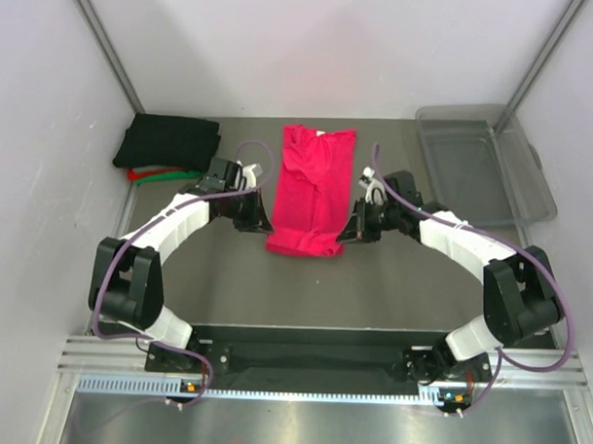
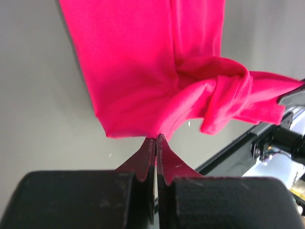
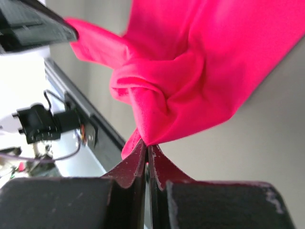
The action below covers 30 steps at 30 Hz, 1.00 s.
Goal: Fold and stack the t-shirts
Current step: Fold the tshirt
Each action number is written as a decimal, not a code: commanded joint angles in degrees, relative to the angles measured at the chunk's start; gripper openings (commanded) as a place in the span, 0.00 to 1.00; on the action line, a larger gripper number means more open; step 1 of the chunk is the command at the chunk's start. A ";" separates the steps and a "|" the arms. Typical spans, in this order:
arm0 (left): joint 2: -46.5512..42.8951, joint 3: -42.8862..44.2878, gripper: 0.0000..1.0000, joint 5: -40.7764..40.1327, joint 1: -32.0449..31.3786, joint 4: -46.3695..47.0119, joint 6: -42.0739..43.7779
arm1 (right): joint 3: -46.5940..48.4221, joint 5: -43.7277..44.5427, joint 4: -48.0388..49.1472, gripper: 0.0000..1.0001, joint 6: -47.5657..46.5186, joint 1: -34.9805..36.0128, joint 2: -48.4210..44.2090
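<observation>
**Pink tee pinched at both near corners, fold not yet finished**

Start at the far left of the worktop (image 1: 392, 284). A folded stack (image 1: 167, 149) sits there, with a black tee (image 1: 170, 137) on top and red and green edges (image 1: 154, 174) showing beneath it. That part of the job looks done.

Your left fingers (image 2: 143, 161) are clenched tight on the near left corner of the pinkish-red tee (image 1: 310, 188), gripping the hem where it bunches to a point.

The tee lies in the middle of the worktop as a long narrow strip. Its sides seem folded in and its neck end is farthest from you. It is not yet a compact fold and lies well apart from the stack.

Your right fingers (image 3: 164, 168) are clamped the same way on the near right corner, where the cloth is twisted into a knot-like wad.

By my judgement, you have the lengthwise fold and the placing on the stack left to do.

At the far right stands the clear plastic bin (image 1: 536, 187), and nothing shows inside it.
</observation>
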 commanded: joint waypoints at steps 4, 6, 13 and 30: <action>5.28 9.98 0.00 -3.37 0.26 3.85 2.55 | 9.84 0.52 -0.01 0.00 -8.27 -4.15 6.30; 8.60 14.55 0.00 -3.99 0.26 4.20 3.87 | 13.71 0.69 -0.18 0.00 -10.55 -5.04 9.73; 18.99 26.60 0.00 -5.04 0.26 3.50 6.51 | 19.25 2.97 4.91 0.00 -12.50 -7.76 16.33; 28.66 34.60 0.00 -8.82 0.26 6.05 6.16 | 29.98 4.47 8.17 0.00 -13.20 -9.17 27.84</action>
